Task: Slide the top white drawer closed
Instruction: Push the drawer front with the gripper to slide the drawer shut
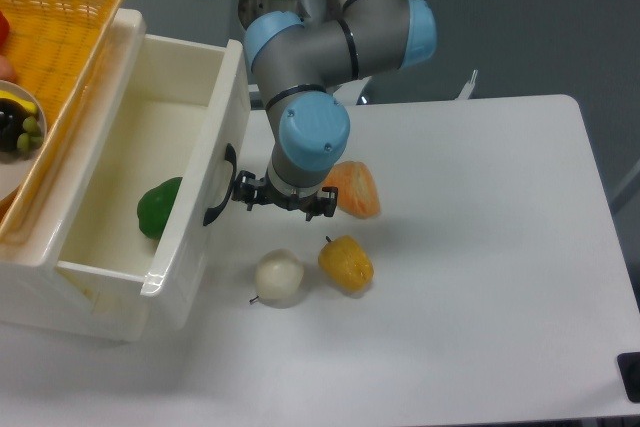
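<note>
The top white drawer (pixel 120 197) is sitting partly open at the left edge of the table (pixel 480 277), its front panel angling down toward the near-left. Its curved black handle (pixel 217 185) is showing on the front face. 1 green pepper-like item (pixel 158 207) is lying inside, against the inner side of the front panel. The cabinet (pixel 60 297) is showing as a white rim around and below the drawer.

The gripper (pixel 283 198) is hanging just right of the handle, pointing down at the table. It is pushing the drawer front closed. The fingers are small and dark here; the jaws are open. The arm (pixel 320 57) is reaching in from the far edge, grey with blue joint caps.

Just right of the gripper, 1 orange piece of fruit (pixel 353 189) is lying on the table, partly behind the wrist. Nearer the front edge, 1 yellow pepper (pixel 346 262) and 1 white garlic-like bulb (pixel 279 279) are lying side by side, slightly apart.

At the far-left corner, 1 yellow basket (pixel 60 37) is resting on top of the cabinet, overlapping the drawer's left rim. Inside it, 1 small dish of dark and green items (pixel 18 127) is partly in view.
</note>
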Available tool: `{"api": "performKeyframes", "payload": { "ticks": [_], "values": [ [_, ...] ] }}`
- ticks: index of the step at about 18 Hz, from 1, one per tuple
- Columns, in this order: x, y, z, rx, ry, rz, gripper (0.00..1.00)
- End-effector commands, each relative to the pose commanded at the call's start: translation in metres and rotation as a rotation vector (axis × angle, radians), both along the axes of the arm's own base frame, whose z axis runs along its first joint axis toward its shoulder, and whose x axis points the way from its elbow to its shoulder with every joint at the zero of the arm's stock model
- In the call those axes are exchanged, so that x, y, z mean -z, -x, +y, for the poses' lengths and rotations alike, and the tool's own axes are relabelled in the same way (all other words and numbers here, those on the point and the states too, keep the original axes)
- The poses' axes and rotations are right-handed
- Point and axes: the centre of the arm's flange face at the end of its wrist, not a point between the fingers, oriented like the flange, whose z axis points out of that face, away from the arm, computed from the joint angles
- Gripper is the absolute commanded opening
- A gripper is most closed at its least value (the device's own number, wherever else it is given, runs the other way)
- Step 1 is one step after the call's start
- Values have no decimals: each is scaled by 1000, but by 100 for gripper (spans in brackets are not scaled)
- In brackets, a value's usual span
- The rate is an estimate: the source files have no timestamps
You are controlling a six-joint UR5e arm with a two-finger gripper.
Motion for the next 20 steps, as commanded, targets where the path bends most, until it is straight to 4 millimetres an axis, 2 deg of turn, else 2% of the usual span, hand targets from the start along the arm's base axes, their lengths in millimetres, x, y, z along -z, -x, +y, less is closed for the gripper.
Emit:
{"api": "performKeyframes", "payload": {
  "ticks": [13, 20],
  "values": [
    [-8, -38, 17, 49, -9, 8, 100],
    [-11, -50, 22, 71, -13, 12, 100]
  ]
}}
